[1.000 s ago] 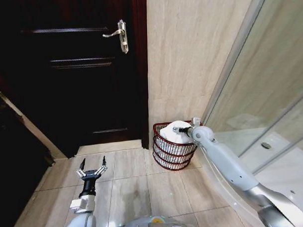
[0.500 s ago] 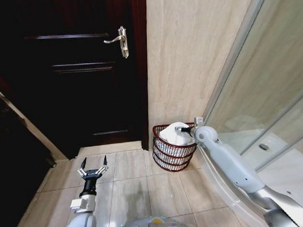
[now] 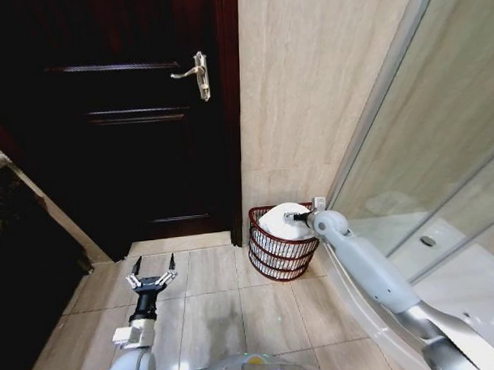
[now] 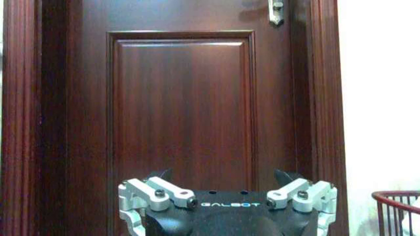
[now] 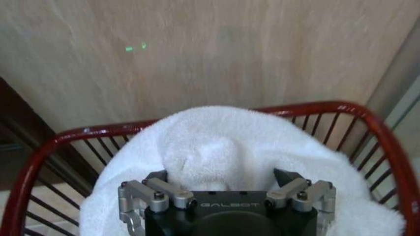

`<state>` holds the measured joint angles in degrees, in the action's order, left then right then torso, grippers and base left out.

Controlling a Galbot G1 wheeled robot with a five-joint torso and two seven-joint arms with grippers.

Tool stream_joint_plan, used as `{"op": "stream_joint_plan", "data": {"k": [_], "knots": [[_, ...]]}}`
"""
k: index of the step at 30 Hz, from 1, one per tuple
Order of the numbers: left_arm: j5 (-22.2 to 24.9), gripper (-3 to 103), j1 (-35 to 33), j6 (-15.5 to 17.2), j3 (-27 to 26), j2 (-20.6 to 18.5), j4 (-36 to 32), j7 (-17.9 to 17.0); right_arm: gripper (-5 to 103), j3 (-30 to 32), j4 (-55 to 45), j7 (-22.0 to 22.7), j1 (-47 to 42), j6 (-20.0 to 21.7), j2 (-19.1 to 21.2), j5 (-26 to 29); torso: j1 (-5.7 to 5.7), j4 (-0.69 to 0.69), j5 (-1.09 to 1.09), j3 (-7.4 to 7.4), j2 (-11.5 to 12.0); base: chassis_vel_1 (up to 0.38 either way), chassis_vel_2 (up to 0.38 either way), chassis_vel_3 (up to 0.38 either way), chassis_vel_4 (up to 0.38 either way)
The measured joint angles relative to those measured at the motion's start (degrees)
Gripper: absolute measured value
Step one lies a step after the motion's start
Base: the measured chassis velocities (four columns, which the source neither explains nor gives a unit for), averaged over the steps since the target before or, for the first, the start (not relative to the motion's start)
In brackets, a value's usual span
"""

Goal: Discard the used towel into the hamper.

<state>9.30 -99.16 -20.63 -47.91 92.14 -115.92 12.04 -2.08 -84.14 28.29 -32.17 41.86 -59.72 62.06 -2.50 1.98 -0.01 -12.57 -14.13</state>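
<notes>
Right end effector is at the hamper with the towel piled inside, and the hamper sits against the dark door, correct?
Not quite. The head view shows the hamper against the beige tiled wall, right of the door. The rest holds: the right end effector is at it, and the towel is piled inside.

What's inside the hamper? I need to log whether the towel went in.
A white towel fills the hamper, bulging above its rim, the right hand at it. Anything beneath it is covered.
</notes>
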Motion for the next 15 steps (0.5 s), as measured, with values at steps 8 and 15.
{"op": "stream_joint_plan", "data": {"k": [8,15], "knots": [[0.18,100,0.16,-0.16,-0.38,0.00,0.22,-0.34,100,-1.92,3.31,-0.07,0.03,-0.02,-2.29,-0.06,0.01,-0.01,0.00,0.09,0.10,0.000,0.000,0.000,0.000],[0.36,100,0.48,-0.18,-0.66,0.00,0.23,-1.27,100,-2.00,6.01,-0.13,0.00,-0.03,-3.72,-0.77,0.05,-0.01,0.01,0.20,0.25,0.000,0.000,0.000,0.000]]}}
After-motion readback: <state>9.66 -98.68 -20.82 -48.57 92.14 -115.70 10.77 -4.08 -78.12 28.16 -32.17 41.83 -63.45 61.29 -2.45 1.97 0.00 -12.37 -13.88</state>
